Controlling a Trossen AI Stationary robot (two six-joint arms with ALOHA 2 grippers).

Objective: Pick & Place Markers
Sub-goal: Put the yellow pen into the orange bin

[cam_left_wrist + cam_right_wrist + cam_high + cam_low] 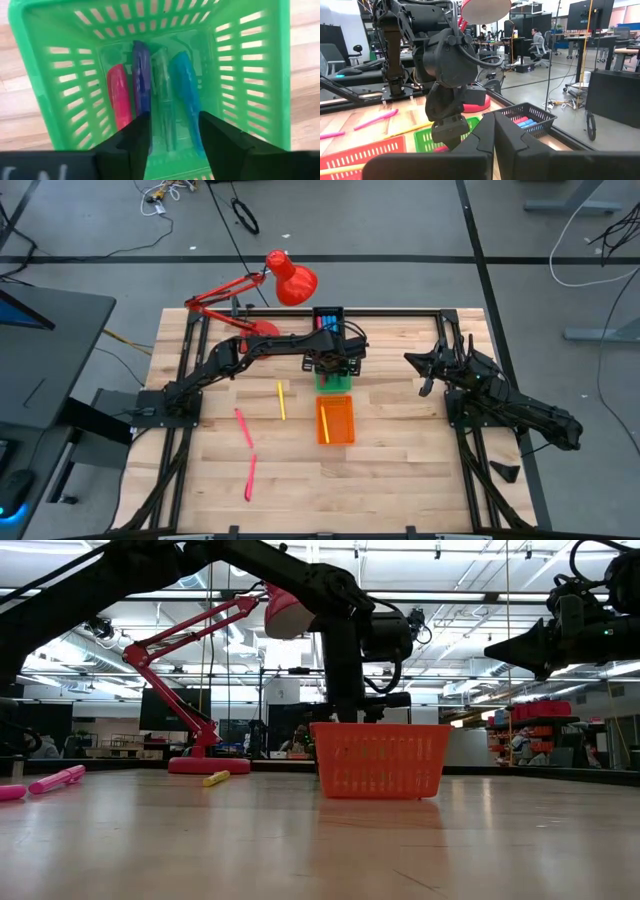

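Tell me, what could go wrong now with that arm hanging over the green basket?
The left gripper hangs open right above the green basket, where pink, purple, clear and blue markers lie. If it lifts off crooked, a finger might catch the slotted wall and drag the basket. The orange basket sits close beside, so a careless swing might bump it.

Bright, even light; soft shadows.

Four markers lie side by side in the green basket: a pink marker, a purple marker, a clear green marker and a blue marker. On the bench lie a yellow marker and two pink markers. One more yellow marker lies in the orange basket.
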